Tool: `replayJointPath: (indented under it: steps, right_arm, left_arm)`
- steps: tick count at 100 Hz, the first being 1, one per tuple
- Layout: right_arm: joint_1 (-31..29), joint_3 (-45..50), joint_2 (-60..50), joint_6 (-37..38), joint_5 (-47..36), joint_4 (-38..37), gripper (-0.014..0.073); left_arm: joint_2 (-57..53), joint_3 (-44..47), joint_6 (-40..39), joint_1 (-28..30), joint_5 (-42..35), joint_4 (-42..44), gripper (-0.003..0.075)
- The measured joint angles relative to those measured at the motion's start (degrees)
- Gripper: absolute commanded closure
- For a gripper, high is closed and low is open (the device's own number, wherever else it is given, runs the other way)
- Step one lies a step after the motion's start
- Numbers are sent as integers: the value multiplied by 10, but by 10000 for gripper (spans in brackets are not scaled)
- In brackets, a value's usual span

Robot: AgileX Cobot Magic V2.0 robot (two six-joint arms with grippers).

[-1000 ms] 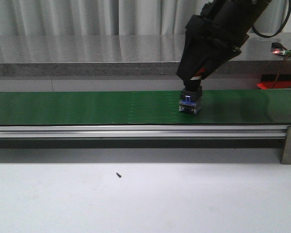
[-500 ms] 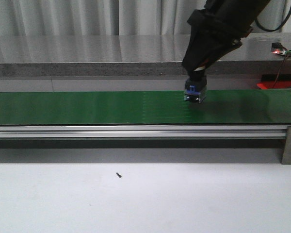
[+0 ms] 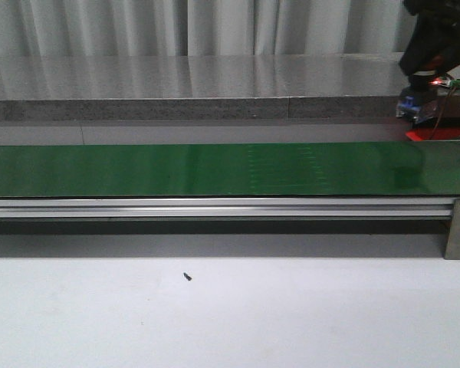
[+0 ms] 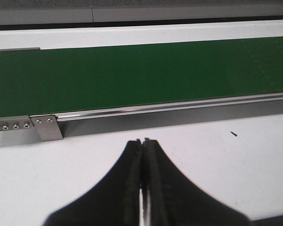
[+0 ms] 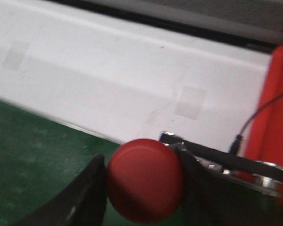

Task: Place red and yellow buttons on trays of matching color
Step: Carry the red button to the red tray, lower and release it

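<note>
Holding the red button (image 5: 145,180) clamped between my right gripper (image 3: 413,107) fingers, raised at upper right of the front frame, above the red tray (image 3: 437,134) edge past the green belt (image 3: 215,170). Arm mostly cut off by the frame top. Button body is blurred in the front view. Left gripper (image 4: 143,188) fingers pressed together, empty, hovering over the white table (image 4: 203,155) near the belt rail (image 4: 170,108)

Front view and both wrist views, all sharing green belt (image 3: 199,170).
</note>
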Motion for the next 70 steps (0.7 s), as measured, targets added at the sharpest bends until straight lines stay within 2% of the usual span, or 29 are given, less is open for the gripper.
replayJointPath:
  steps: [28, 70]
  right_arm:
    - [-74, 0, 1, 47, -65, 2, 484]
    - [-108, 0, 61, 55, -133, 38, 484]
  left_arm:
    - [0, 0, 0, 0, 0, 0, 740]
    - [0, 0, 0, 0, 0, 0, 740]
